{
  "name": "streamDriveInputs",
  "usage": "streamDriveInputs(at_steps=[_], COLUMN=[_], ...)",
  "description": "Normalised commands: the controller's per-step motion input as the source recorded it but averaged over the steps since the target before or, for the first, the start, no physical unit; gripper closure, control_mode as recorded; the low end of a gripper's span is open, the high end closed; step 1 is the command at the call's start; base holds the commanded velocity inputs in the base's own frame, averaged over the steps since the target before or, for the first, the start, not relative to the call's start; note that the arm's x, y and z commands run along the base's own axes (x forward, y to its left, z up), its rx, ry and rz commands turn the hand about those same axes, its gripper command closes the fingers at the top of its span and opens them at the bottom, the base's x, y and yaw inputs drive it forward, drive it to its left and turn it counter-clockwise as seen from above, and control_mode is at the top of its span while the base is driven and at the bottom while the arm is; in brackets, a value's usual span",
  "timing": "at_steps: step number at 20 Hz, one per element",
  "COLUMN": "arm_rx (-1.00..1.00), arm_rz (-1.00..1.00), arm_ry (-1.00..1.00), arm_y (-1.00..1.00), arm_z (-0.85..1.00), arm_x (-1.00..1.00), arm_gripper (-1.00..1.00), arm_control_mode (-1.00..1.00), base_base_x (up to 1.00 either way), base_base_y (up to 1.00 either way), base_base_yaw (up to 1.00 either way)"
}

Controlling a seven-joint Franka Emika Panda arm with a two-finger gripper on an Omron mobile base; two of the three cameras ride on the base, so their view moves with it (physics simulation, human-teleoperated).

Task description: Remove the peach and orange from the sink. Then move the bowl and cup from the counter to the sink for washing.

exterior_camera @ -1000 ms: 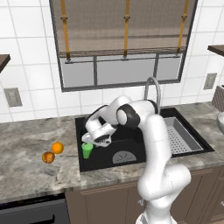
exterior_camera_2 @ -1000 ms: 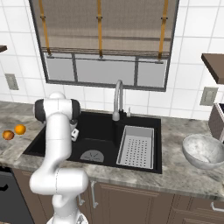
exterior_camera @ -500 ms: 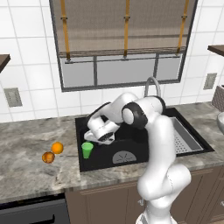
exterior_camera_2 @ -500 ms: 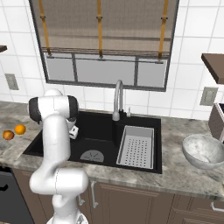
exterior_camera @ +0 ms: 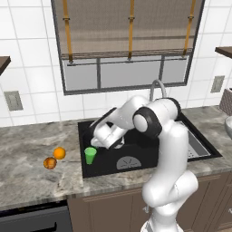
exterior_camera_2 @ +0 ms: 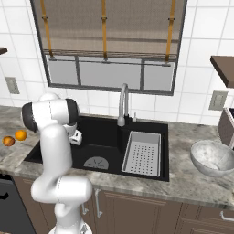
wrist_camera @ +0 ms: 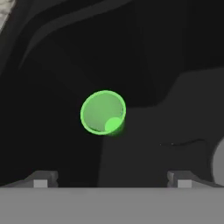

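While the arm bends down over the sink point(exterior_camera: 136, 170) in the left base view, the gripper point(exterior_camera: 93, 139) hangs just above the cup point(exterior_camera: 90, 155), apart from it. The cup stands upright on the black basin floor near the left wall, mouth up. To its right lies the grey drain plate point(exterior_camera: 130, 162), and the faucet point(exterior_camera: 156, 87) curves up behind the arm. On the counter point(exterior_camera: 31, 172) left of the sink, the orange point(exterior_camera: 59, 153) and the peach point(exterior_camera: 50, 163) sit just beside each other, the peach nearer the front edge.

From the right base view, the arm stands before the left part of the sink point(exterior_camera_2: 137, 176), its hand low inside the basin. The orange point(exterior_camera_2: 20, 135) and peach point(exterior_camera_2: 8, 141) rest on the counter at the far left. A perforated rack point(exterior_camera_2: 143, 152) fills the right half of the basin, the faucet point(exterior_camera_2: 122, 104) rises behind it, and the drain plate point(exterior_camera_2: 96, 162) shows on the floor. The bowl point(exterior_camera_2: 214, 158) sits upright on the counter to the right of the sink, well apart from it.

Looking down from the hand view, the cup point(wrist_camera: 103, 112) shows its round green mouth, upright on the dark floor. The two fingertips point(wrist_camera: 42, 180) stand wide apart, holding nothing, with the cup between their lines but clear of both.
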Motion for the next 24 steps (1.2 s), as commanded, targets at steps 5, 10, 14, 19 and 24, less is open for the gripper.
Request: streamDriveInputs(at_steps=[5, 10, 14, 19, 24], arm_rx=[-0.16, -0.17, -0.16, -0.16, -0.13], arm_rz=[0.0, 0.0, -0.01, -0.03, 0.0], arm_ry=[0.02, 0.12, 0.23, 0.28, 0.26], arm_y=[-0.21, -0.24, -0.22, -0.17, -0.04], arm_z=[0.39, 0.43, 0.42, 0.48, 0.56], arm_x=[-0.22, -0.21, -0.16, -0.08, 0.0], arm_gripper=[-1.0, -1.0, -1.0, -1.0, -1.0], arm_control_mode=[-1.0, -1.0, -1.0, -1.0, -1.0], base_base_x=[0.0, 0.0, 0.0, 0.0, 0.0], base_base_y=[0.0, 0.0, 0.0, 0.0, 0.0], base_base_yaw=[0.0, 0.0, 0.0, 0.0, 0.0])
